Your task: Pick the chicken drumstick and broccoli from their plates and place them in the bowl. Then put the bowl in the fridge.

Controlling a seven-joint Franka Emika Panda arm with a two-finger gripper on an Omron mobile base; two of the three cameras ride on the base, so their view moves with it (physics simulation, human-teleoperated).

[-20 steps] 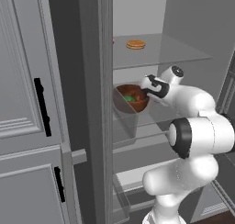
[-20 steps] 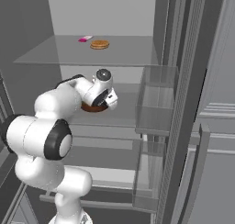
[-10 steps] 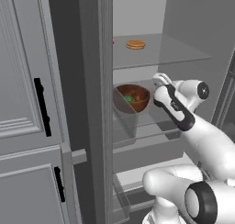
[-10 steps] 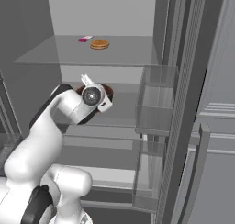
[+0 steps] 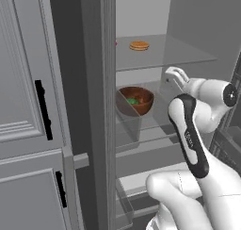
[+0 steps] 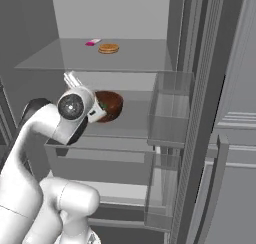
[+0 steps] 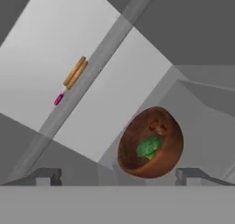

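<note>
The reddish-brown bowl (image 5: pixel 136 102) (image 6: pixel 112 106) (image 7: pixel 151 149) stands on the middle glass shelf of the open fridge (image 5: pixel 188 17). Inside it lie the green broccoli (image 7: pixel 148 147) (image 5: pixel 133 101) and the reddish-brown chicken drumstick (image 7: pixel 158 126). My gripper (image 5: pixel 173 76) (image 6: pixel 72 79) (image 7: pixel 119 176) is open with nothing between its fingers. It hangs apart from the bowl, to the right of it in the left base view and level with its rim. The plates are out of view.
A round bun-like item (image 5: pixel 139 45) (image 6: pixel 108 48) and a small pink thing (image 6: pixel 92 42) lie on the upper glass shelf. Clear door bins (image 6: pixel 170 113) hang on the open right door. The closed cabinet doors with black handles (image 5: pixel 43 109) stand beside the fridge.
The hand has drawn back from the bowl's rim and swung away to the side. The bowl stays on the shelf. The jaws stay open.
</note>
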